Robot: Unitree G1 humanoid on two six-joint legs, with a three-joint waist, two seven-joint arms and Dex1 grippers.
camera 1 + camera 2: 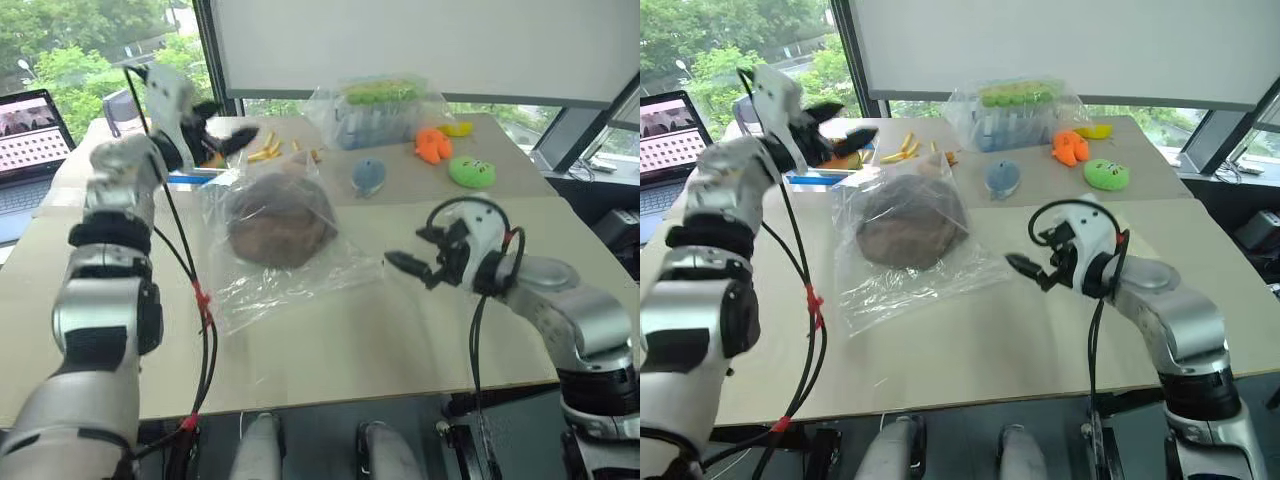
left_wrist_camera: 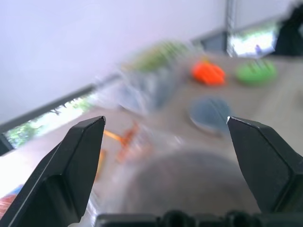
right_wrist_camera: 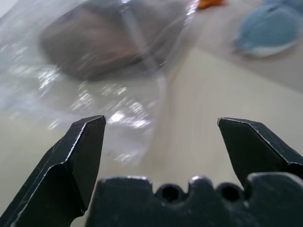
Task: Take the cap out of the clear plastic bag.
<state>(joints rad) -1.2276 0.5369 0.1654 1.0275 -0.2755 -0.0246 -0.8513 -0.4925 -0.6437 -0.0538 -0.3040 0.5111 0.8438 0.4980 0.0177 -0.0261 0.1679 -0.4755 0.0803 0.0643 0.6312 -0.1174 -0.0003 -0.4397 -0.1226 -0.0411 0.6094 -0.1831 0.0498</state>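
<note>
Left eye view: the cap lies sealed inside the clear plastic bag mid-desk, flanked by left tool behind and right tool beside, both spread wide and empty, seemingly poised to grip the bag.

Daylight floods in from the windows at ten to twelve o'clock, leaving the scene bright and evenly lit. The pale table shows only soft, faint shadows. The white board at twelve o'clock reads an even light grey. Glare speckles the clear plastic bag, with small white glints along its wrinkles around the cap. The head views bend slightly toward the edges. The raised left gripper at eleven o'clock is smeared with motion blur. The left wrist view is soft all over: the orange toy and the bulgy bag are streaked. In the right wrist view the near fingers are crisp, while the bag beyond is out of focus.
</note>
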